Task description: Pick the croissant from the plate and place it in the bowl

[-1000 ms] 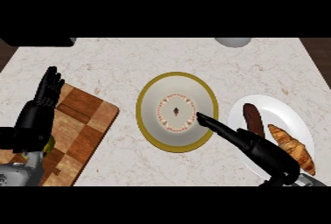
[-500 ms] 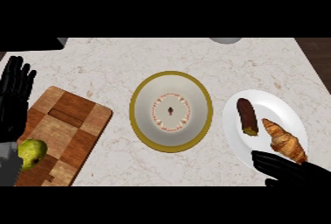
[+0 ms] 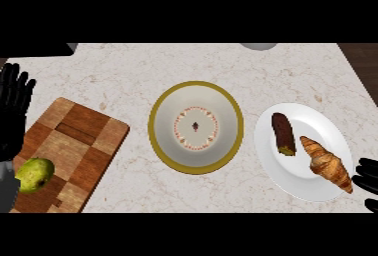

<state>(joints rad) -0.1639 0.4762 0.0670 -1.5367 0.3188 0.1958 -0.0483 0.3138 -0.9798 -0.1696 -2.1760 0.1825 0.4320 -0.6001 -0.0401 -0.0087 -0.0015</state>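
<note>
A golden-brown croissant (image 3: 327, 163) lies on the white plate (image 3: 304, 186) at the right, beside a dark sweet potato (image 3: 283, 133). The yellow-rimmed bowl (image 3: 196, 127) stands in the middle of the counter with nothing in it. Only the fingers of my right hand (image 3: 367, 180) show, at the right edge just beyond the croissant's near end, apart from it. My left hand (image 3: 13, 107) rests open at the left edge, fingers up.
A wooden cutting board (image 3: 63, 151) lies at the left with a green pear (image 3: 33, 174) on its near corner. A grey object (image 3: 258, 46) peeks in at the counter's far edge.
My right hand has drawn back from over the bowl and plate to the right edge. The left hand has shifted left, uncovering the pear.
</note>
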